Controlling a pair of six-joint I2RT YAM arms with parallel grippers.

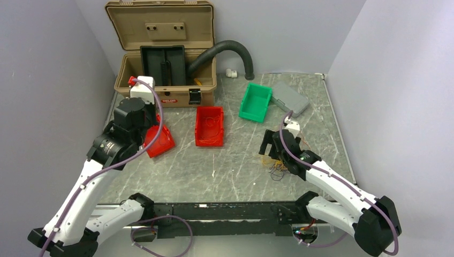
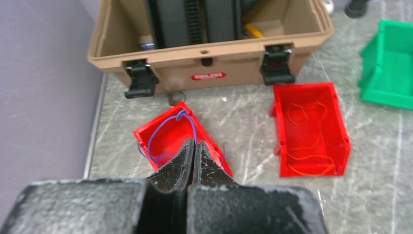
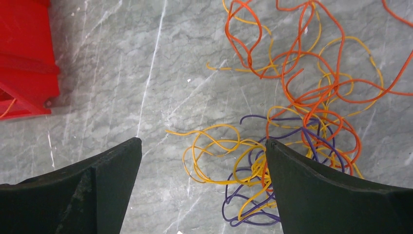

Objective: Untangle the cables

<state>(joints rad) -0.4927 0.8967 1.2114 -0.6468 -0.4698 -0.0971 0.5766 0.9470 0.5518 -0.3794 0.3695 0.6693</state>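
Note:
A tangle of thin orange, yellow and purple cables (image 3: 297, 112) lies on the grey marble table, seen small in the top view (image 1: 274, 165). My right gripper (image 3: 202, 140) is open and hovers low over the tangle's left side, with yellow loops (image 3: 214, 151) between its fingers; it also shows in the top view (image 1: 267, 149). My left gripper (image 2: 196, 142) is shut over a small tilted red bin (image 2: 168, 139). A thin purple cable (image 2: 160, 127) loops in that bin and runs right up to the fingertips, seemingly pinched there. A second red bin (image 2: 341, 131) holds orange cables (image 2: 304, 158).
An open tan toolbox (image 1: 166, 93) with a black tray stands at the back left, and a black ribbed hose (image 1: 230, 47) arches out of its right side. A green bin (image 1: 255, 101) and a grey case (image 1: 292, 97) sit at the back right. The red bin's corner (image 3: 24, 58) shows left of my right gripper.

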